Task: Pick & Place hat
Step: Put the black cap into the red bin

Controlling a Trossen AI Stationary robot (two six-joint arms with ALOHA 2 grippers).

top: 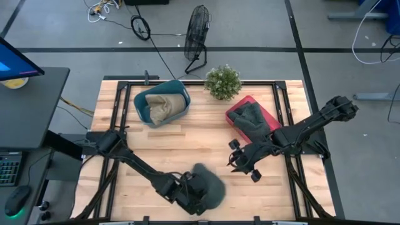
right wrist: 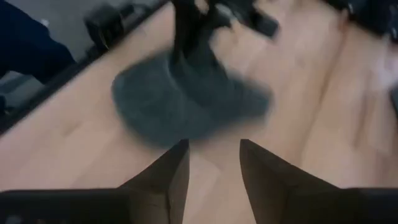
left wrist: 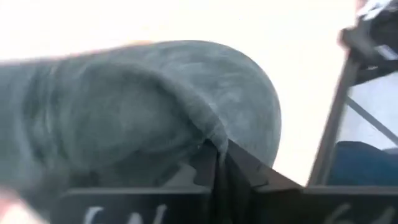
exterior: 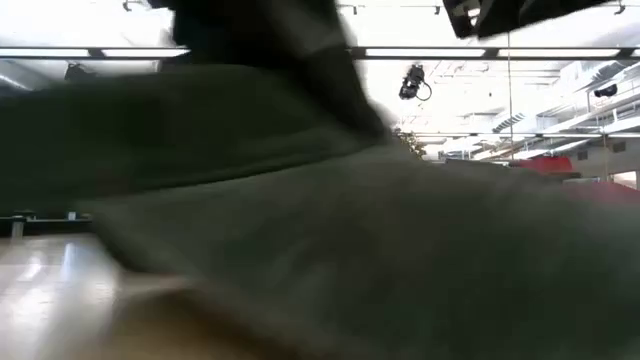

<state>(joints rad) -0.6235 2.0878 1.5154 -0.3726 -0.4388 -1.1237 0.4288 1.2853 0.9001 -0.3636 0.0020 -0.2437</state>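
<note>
A dark grey-green hat (top: 211,183) is at the table's near edge, about the middle. My left gripper (top: 199,196) reaches it from the left and is shut on it. In the left wrist view the hat (left wrist: 143,106) bulges just past the shut fingers. In the low view the hat (exterior: 350,230) fills most of the picture. My right gripper (top: 244,164) hovers open to the right of the hat, on its far side. It points toward the hat (right wrist: 186,99), apart from it. My left gripper pinches the hat's edge (left wrist: 208,140) between its two fingers (left wrist: 239,165), which close together on a fold of the cloth. The crown swells beyond the fingers. I cannot tell whether the hat is lifted clear or rests on the table.
A teal bin holding beige cloth (top: 161,103) stands at the far left of the table. A red bin with dark cloth (top: 252,119) stands at the far right, and a small potted plant (top: 223,81) is between them at the far edge. Bare wood (top: 187,144) lies in the middle.
</note>
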